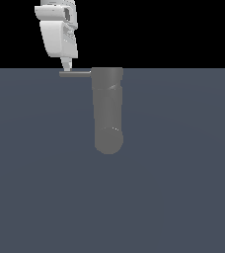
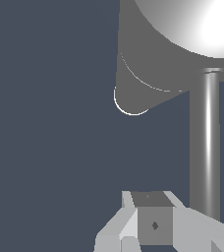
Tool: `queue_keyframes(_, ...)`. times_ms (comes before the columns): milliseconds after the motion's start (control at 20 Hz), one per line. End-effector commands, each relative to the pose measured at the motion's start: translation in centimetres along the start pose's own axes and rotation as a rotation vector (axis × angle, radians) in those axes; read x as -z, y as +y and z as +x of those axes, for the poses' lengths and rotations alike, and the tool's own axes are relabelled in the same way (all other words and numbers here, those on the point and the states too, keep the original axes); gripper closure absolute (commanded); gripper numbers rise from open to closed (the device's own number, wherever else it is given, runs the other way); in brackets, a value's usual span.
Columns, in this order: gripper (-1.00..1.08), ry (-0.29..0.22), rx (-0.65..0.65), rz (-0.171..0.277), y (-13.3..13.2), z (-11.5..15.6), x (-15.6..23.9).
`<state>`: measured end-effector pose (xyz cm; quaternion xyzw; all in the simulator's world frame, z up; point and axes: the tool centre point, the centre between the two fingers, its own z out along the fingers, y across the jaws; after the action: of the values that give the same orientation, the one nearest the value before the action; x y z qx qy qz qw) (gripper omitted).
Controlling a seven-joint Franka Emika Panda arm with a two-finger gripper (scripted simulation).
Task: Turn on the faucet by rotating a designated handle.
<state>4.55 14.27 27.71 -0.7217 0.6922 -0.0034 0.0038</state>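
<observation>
Fingers (image 2: pixel 155 224) of the white gripper (image 2: pixel 153 231) fill the lower centre of the wrist view, pressed together with no gap showing between them and nothing caught there. Just beside them, at the lower right of that frame, runs the handle (image 2: pixel 207 142), a thin grey rod rising to meet the faucet (image 2: pixel 153 64), whose thick grey body and bright rounded end fill the upper right.

In the exterior view, the faucet (image 1: pixel 107 111) is a matte grey cylinder at the upper centre of the frame, rounded end lowest. The handle (image 1: pixel 76 73) juts from its top toward the exterior view's left. The gripper (image 1: pixel 67 65) descends from the upper left and its tip sits at the rod, seemingly touching it near the outer end.

By my reading, the approach is done and contact is made or nearly made. Whether any turning has happened cannot be told; pushing the rod around the cylinder remains.
</observation>
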Motion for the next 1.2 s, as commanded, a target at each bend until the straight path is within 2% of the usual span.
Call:
queue_keyframes(0, 1.08, 0.000, 0.000, 0.000, 0.7, 0.1, 0.0)
queue_keyframes(1150, 1.08, 0.000, -0.004, -0.008, 7.1, 0.7, -0.4)
